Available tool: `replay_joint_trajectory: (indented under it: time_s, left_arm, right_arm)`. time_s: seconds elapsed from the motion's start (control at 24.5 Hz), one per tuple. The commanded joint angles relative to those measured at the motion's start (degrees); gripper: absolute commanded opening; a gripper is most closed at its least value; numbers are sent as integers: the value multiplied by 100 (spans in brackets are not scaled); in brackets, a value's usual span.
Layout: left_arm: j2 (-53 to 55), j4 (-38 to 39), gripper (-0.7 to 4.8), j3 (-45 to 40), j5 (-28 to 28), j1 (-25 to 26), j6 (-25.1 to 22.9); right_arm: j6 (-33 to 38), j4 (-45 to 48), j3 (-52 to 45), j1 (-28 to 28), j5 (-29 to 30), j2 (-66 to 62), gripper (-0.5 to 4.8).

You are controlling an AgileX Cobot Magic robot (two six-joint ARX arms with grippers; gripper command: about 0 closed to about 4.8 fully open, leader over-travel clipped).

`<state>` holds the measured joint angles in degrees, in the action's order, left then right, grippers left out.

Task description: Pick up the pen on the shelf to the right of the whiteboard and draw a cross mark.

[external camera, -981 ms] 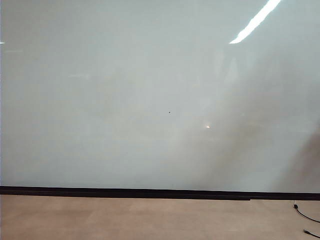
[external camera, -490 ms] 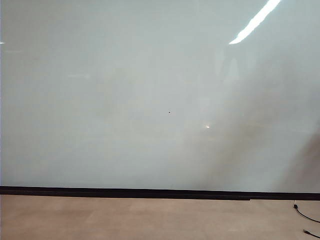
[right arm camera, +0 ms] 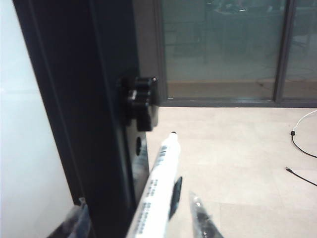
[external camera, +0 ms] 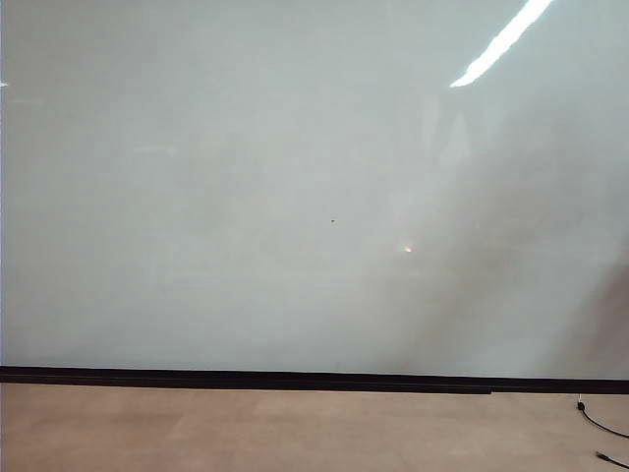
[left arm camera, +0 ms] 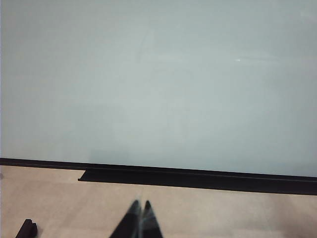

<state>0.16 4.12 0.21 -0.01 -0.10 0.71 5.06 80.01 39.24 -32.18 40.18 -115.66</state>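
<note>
Clearly the risk now sits at the pen [right arm camera: 157, 191], which stands beside the black frame post [right arm camera: 84, 114] at the edge of the whiteboard [external camera: 246, 197], its black tip pointing up, near the knob [right arm camera: 140, 101] on that post. The right gripper [right arm camera: 136, 218] has its fingers [right arm camera: 200, 220] on either side of the pen, one on the side of the post and one on the floor [right arm camera: 237, 163] side. They are apart and I see no contact with the pen, so I judge it is not held.

The pen is slim and smooth. If the fingers meet it off its middle, it can tip, roll against the post, or slip out and fall to the floor. The finger next to the post has little room and may catch on it. A grip too close to the tip would also leave the pen loose for writing.

Away from the pen, the left gripper [left arm camera: 140, 210] hangs in front of the whiteboard with its fingers pressed together, holding nothing. On the whiteboard there is no cross mark, only a tiny speck [external camera: 333, 221].
</note>
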Motion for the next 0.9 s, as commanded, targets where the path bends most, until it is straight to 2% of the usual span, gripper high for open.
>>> replay_joint_trajectory:
  time_s: [0.04, 0.29, 0.33, 0.57, 0.9]
  left_arm:
    - [2, -26, -5, 17, 20, 0, -24]
    - [2, -26, -4, 17, 20, 0, -26]
    - [2, -26, -4, 17, 20, 0, -24]
    - [2, -26, -5, 17, 20, 0, -24]
    - [2, -28, -5, 17, 20, 0, -24]
  right_arm:
    - [15, 87, 22, -46, 92, 31, 260]
    - [13, 90, 20, -52, 131, 31, 259]
    - [15, 90, 20, -52, 136, 31, 235]
    - [15, 94, 20, -50, 153, 31, 205]
    - [15, 101, 22, -50, 197, 31, 198]
